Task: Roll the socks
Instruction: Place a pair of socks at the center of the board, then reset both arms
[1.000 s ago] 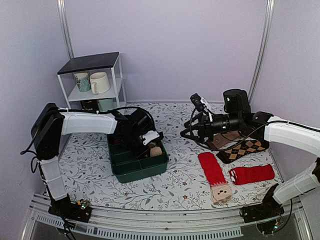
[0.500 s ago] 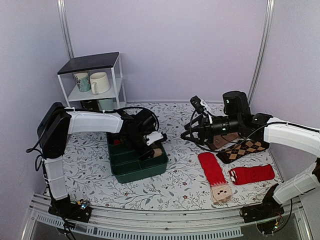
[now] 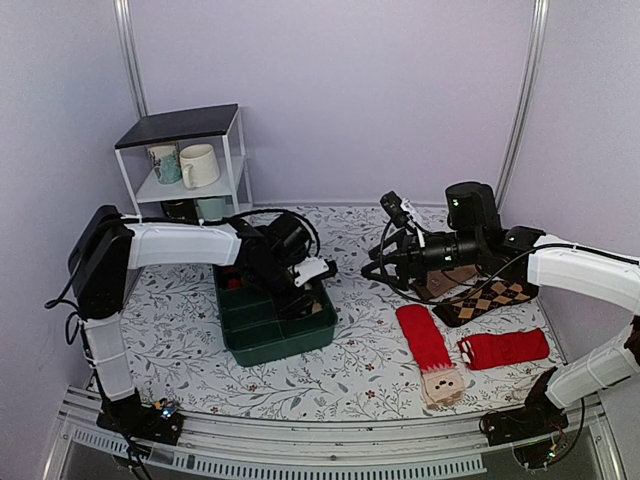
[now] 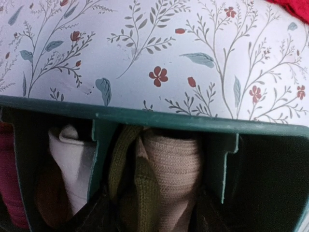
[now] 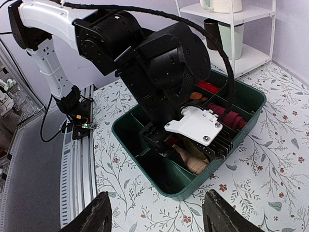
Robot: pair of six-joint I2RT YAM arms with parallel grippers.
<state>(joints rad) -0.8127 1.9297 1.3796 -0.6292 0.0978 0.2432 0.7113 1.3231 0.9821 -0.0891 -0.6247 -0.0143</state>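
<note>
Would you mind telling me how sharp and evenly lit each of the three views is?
Top external: soft, even light, sharp throughout, no glare. Left wrist: tablecloth bright and crisp, green bin interior shadowed, socks slightly soft. Right wrist: left arm and bin sharp; its own fingers dark, blurred silhouettes at bottom.

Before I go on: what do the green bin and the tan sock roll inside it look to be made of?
Green bin: probably rigid moulded plastic, matte with a faint sheen, judging by its thin straight walls and slotted dividers. Tan sock roll: knitted fabric, soft and matte, with fine ribbing visible across its surface.
</note>
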